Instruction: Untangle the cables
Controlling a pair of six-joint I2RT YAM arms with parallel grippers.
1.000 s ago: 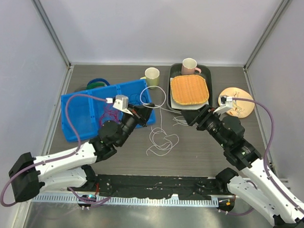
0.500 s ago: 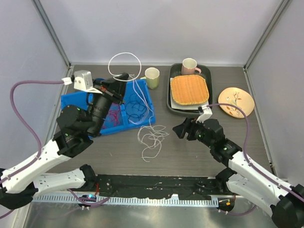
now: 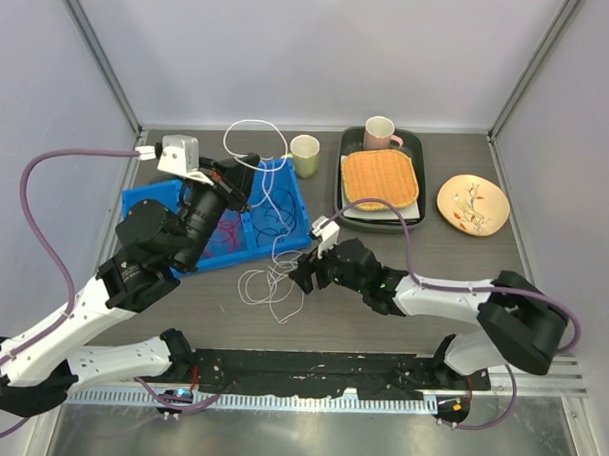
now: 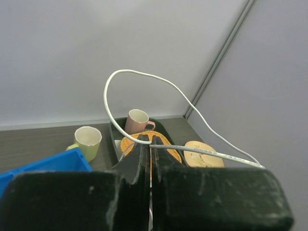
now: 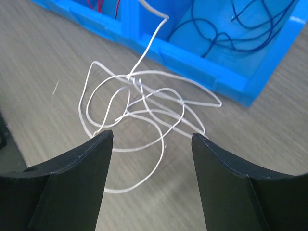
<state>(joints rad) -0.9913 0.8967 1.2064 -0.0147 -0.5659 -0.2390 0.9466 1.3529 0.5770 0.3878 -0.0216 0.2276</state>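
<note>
White cable [image 4: 144, 74] is pinched in my left claw [image 4: 150, 144], which is clamped flat on it in the upper left of the overhead view; a loop stands up above the grip, and the rest drops past the front wall of the blue crate [image 5: 236, 84] to the tangle [image 5: 139, 108] lying on the worktop [image 3: 381, 336] just in front of that crate; my right claw [image 5: 151, 139] hangs low over the tangle near centre frame, jaws wide apart and holding nothing.

What worries me most is the crossing at the top of the tangle, where several strands meet; if I pull the raised strand further with nothing pinning the heap, I judge the loops draw down into a tight knot instead of sliding free; the whole heap could also ride up against the crate wall and tip inside, onto the dark blue cable [image 3: 273, 217] and the red cable [image 3: 219, 237], mixing what should stay apart; if my right claw closes where it hangs, it likely catches two or three strands at once and locks them together; the cable is thin and smooth, so a sharp tug may slip it out of my left claw; the taut strand could snag on the crate's rim too.
</note>
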